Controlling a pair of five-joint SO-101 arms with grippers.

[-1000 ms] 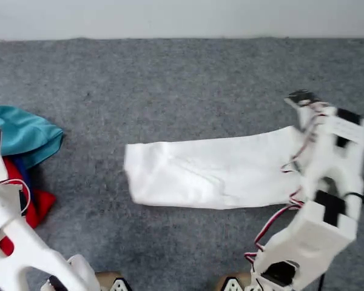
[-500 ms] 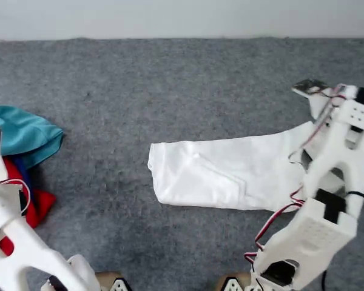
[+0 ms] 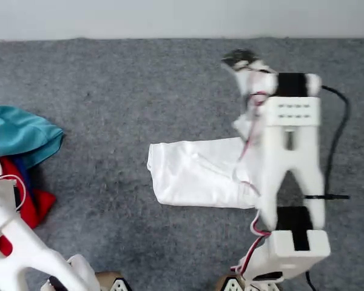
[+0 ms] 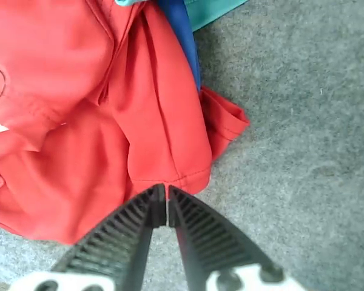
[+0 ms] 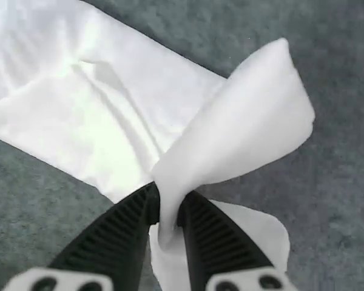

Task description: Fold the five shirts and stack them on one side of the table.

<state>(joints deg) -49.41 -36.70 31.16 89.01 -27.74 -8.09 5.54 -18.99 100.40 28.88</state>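
In the high view I'm seeing the white shirt [image 3: 197,173] lying as a folded strip in the middle of the grey table [image 3: 139,85]. The right arm [image 3: 288,151] is standing over its right end. At the left edge, a teal shirt [image 3: 21,136] is sitting above a red shirt [image 3: 36,203], beside the left arm [image 3: 12,242].

In the left wrist view, the left gripper [image 4: 167,203] is holding its fingers pressed together, with the tips at the red shirt's hem. A blue shirt [image 4: 185,36] is poking out from under the red one.

In the right wrist view, the right gripper [image 5: 167,206] is pinching a lifted fold of the white shirt, and the rest is lying flat on the table.
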